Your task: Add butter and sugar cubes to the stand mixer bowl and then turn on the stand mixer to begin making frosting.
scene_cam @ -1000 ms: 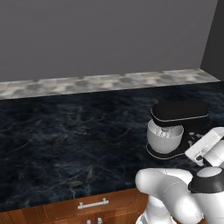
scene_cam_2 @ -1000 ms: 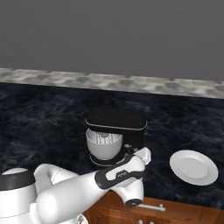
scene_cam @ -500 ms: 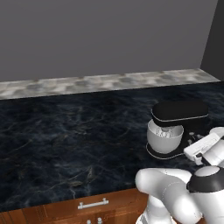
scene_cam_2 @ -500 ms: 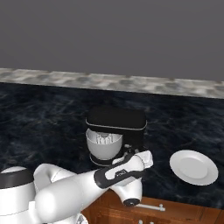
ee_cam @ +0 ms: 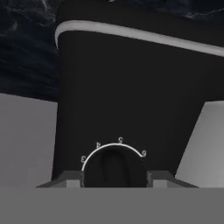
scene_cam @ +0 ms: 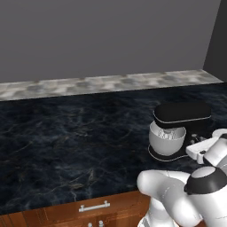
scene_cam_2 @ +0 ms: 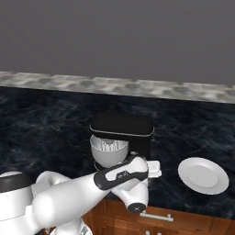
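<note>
I see the dark counter (scene_cam: 66,142), then the stand mixer (scene_cam_2: 121,131) straight ahead of my jaws, its bowl (scene_cam_2: 108,153) beyond. My jaws (ee_cam: 114,175) sit half open around its speed dial (ee_cam: 113,168); contact unclear.

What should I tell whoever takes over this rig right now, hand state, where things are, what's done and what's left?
Gripper: fingers sit on either side of the speed dial on the stand mixer; whether they grip it can't be told.
The mixer stands on the dark counter, the stand mixer bowl under its head. A white plate lies bare to its right.
Done: hand is at the dial. Bowl contents can't be made out.
Left: turn the dial.
</note>
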